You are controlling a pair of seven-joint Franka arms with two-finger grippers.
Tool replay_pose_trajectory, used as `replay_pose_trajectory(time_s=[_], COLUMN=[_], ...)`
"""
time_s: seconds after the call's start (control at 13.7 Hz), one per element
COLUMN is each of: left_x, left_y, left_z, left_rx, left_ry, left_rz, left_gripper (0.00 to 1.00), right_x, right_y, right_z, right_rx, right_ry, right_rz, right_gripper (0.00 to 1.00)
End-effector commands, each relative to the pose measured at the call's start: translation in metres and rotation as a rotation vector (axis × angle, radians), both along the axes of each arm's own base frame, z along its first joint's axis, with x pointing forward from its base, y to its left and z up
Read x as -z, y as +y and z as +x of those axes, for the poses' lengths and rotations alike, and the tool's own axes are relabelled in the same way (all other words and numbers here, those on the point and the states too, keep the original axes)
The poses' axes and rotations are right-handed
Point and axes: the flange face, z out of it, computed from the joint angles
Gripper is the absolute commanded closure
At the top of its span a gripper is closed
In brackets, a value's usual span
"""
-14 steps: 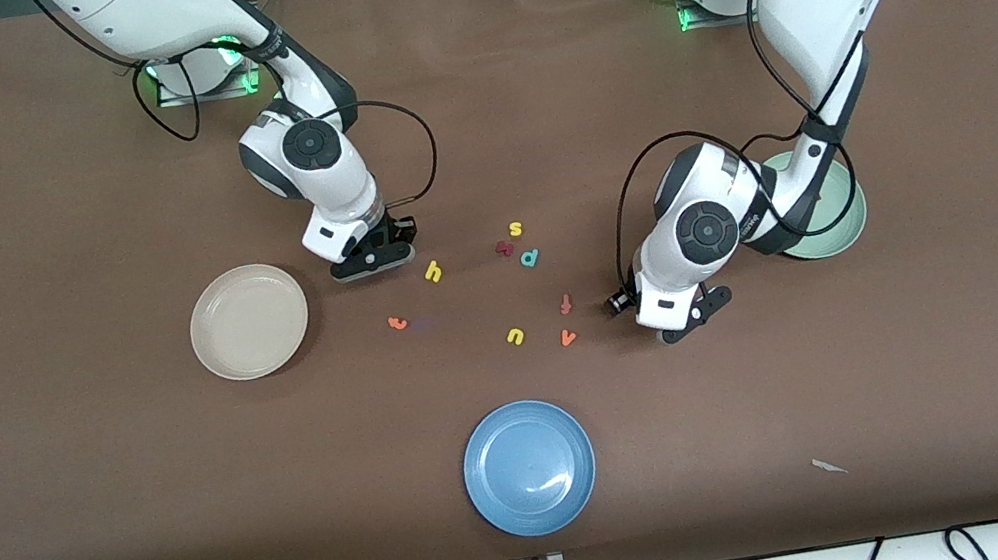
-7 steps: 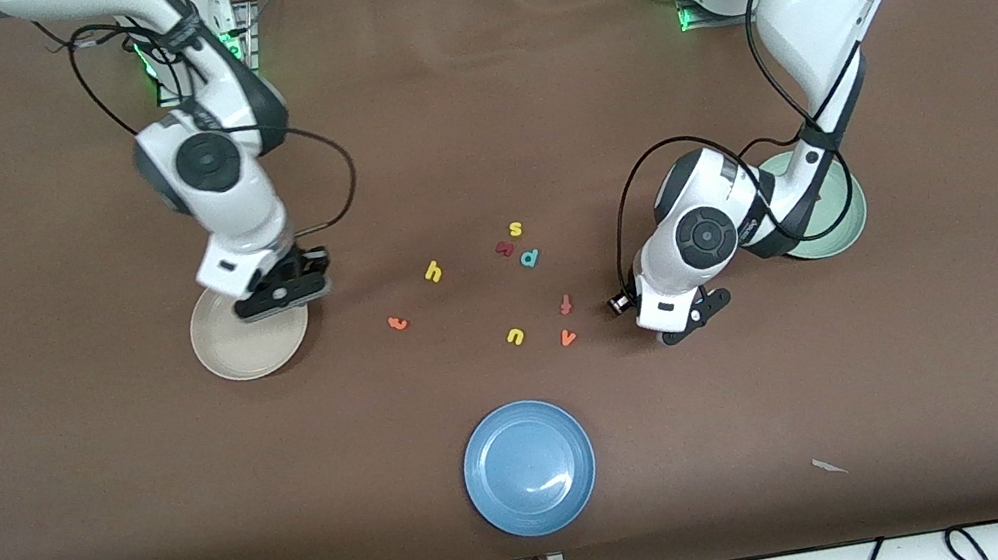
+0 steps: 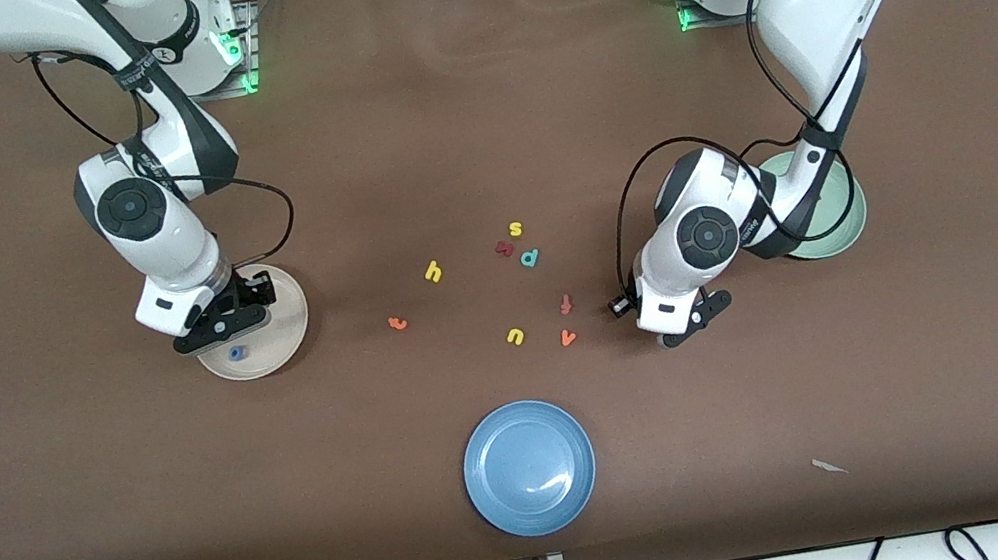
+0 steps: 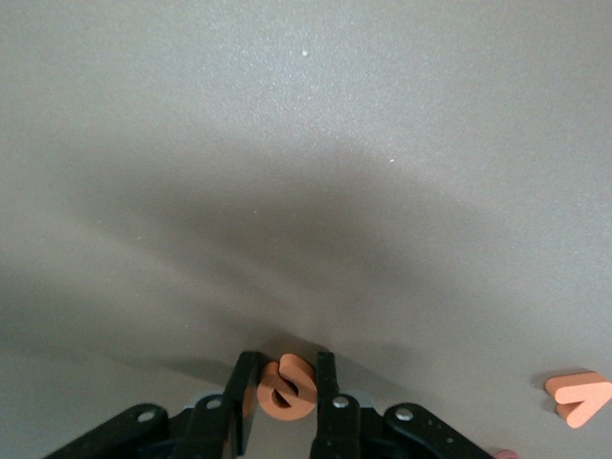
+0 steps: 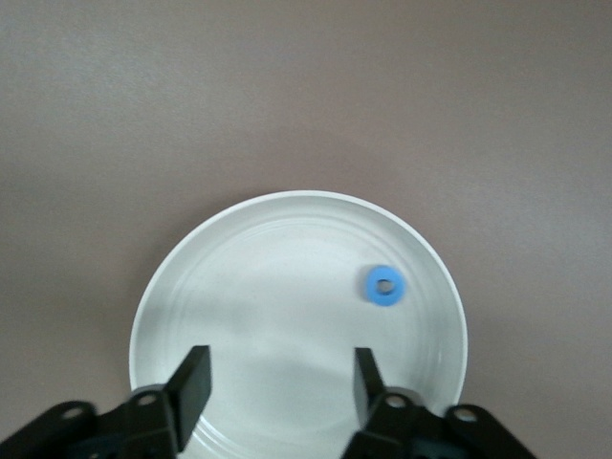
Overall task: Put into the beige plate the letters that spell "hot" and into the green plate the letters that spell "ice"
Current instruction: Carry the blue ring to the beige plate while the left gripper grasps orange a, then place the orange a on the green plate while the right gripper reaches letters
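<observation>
The front view looks down from high across the desk (image 3: 464, 73), facing both arms. Each wrist view looks down from close above; the right wrist view shares the beige plate (image 5: 239, 249) (image 3: 287, 315) with the front view.

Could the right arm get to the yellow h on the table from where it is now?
Probably yes. The right claw hangs open and empty over the beige plate, and the yellow h lies on bare table toward the middle, apart from the other letters, nothing between.
</observation>
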Motion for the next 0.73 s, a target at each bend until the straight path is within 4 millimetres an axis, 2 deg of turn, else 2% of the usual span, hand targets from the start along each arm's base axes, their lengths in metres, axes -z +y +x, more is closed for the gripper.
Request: replay_pose_trajectory(time_s=[0.0,0.15,0.22,0.44,0.51,0.66], left_x=[0.006,-0.007,-0.018,-0.064,-0.08,-0.113], left_y=[0.002,0.011,0.02,0.051,0.066,0.094], left_z=[0.002,0.008,0.013,0.017,0.016,0.013], left_rx=[-0.008,-0.016,-0.027,0.014,0.056,0.108], left_ry=[-0.015,-0.024,-0.031,0.021,0.055,0.134], left_rz=[0.029,0.035,0.039,0.094,0.109,0.052], left_gripper=[0.86,0.87,0.86,0.83,0.81,0.81], right_x=[-0.01,-0.027,-0.029,-0.019,-0.012,0.005], right_y=[0.015,0.067,0.089,0.153,0.166,0.177], right_z=[0.001,0.01,0.018,0.033,0.037,0.046], right_rx=[0.01,0.061,0.085,0.137,0.152,0.153], right_ry=[-0.014,-0.014,-0.01,-0.004,-0.004,-0.004], right_rz=[0.037,0.159,0.212,0.281,0.283,0.278], right_gripper=[0.04,0.04,0.04,0.04,0.03,0.04])
